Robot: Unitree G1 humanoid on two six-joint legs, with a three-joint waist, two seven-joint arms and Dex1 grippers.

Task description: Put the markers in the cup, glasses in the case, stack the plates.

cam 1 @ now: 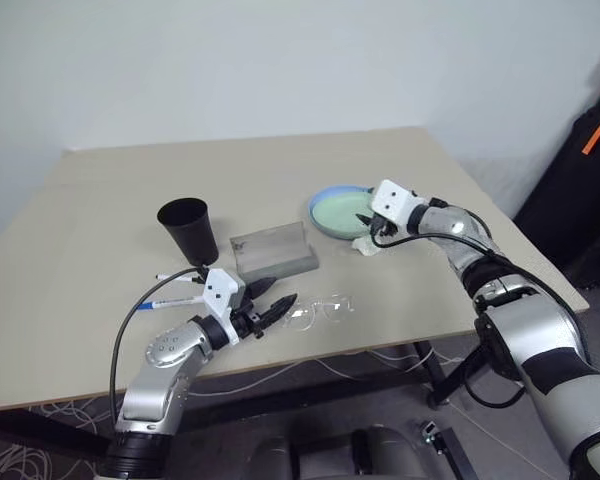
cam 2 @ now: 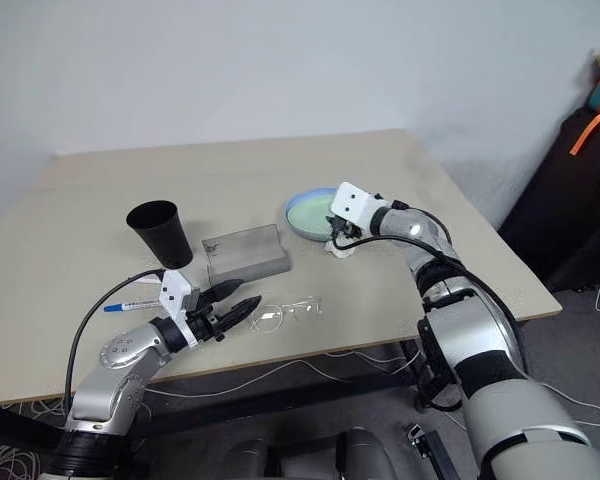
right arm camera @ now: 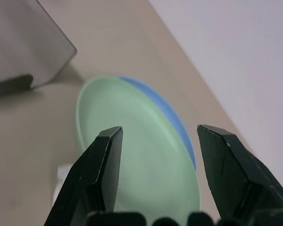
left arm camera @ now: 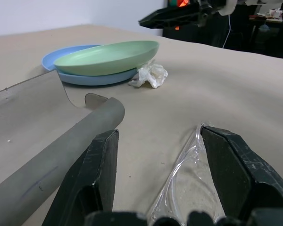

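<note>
Both jaws stand open and empty. Left gripper (cam 1: 276, 308) hovers beside the glasses (cam 1: 318, 310), which lie just in front of the case (cam 1: 272, 251). Light, thin-framed and fragile, they probably want a gentle pinch at the bridge. Right gripper (cam 1: 365, 217) hangs over the stacked plates (cam 1: 335, 211).

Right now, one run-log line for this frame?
plates: stacked, green on blue | right gripper: open above them | left gripper: open by glasses | markers: on table
</note>
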